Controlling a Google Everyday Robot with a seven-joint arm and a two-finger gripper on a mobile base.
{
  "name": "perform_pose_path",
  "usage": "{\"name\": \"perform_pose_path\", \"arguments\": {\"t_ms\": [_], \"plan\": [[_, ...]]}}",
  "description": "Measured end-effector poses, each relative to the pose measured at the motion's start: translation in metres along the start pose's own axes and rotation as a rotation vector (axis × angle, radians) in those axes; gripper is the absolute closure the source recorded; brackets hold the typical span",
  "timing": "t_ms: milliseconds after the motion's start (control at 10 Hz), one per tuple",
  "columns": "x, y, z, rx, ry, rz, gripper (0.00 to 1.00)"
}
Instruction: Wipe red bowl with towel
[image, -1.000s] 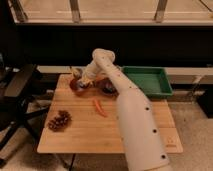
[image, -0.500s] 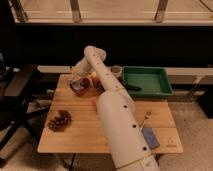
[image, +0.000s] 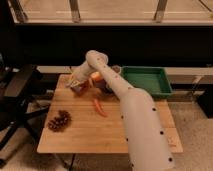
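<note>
The end effector (image: 76, 83) is held pressed together above the far left of the table (image: 85, 135), just beside the red bowl (image: 96, 76).

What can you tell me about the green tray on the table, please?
The green tray is a shallow rectangle with raised, outward-sloping walls and a flat floor, plastic by its look. It sits level at the rear right corner of the wooden table, long side across. No contents show. The robot's arm passes close by its left end; whether they touch I cannot tell. The tool, shut, is over the table's rear left, well apart from it.
</note>
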Motion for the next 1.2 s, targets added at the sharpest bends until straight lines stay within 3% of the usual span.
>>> {"name": "perform_pose_path", "arguments": {"t_ms": [200, 300, 600, 900, 1200], "plan": [[0.008, 0.010, -0.009, 0.019, 0.081, 0.003, 1.00], [0.022, 0.013, -0.013, 0.024, 0.153, 0.007, 1.00], [0.066, 0.018, -0.014, 0.022, 0.291, 0.016, 1.00], [0.077, 0.000, -0.012, 0.036, 0.326, -0.026, 1.00], [0.066, -0.022, 0.000, 0.060, 0.305, -0.075, 1.00]]}}
